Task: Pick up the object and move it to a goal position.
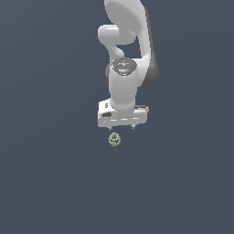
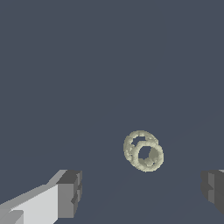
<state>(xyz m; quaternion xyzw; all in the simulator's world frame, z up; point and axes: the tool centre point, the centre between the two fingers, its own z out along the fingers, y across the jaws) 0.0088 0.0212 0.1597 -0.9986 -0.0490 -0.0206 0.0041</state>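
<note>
The object [image 1: 114, 139] is a tiny pale yellowish-beige lumpy thing with dark speckles, lying on the dark grey floor. In the wrist view the object [image 2: 143, 151] looks like two small overlapping rings. My white gripper [image 1: 122, 126] hangs just above and behind it, a little toward the exterior view's right. The gripper [image 2: 140, 192] is open and empty. One fingertip [image 2: 70, 192] and the other fingertip [image 2: 213, 189] stand wide apart, and the object lies ahead of the gap between them, not touched.
The white arm [image 1: 123, 55] rises behind the gripper. A plain dark grey floor [image 1: 45, 173] spreads all around with nothing else on it.
</note>
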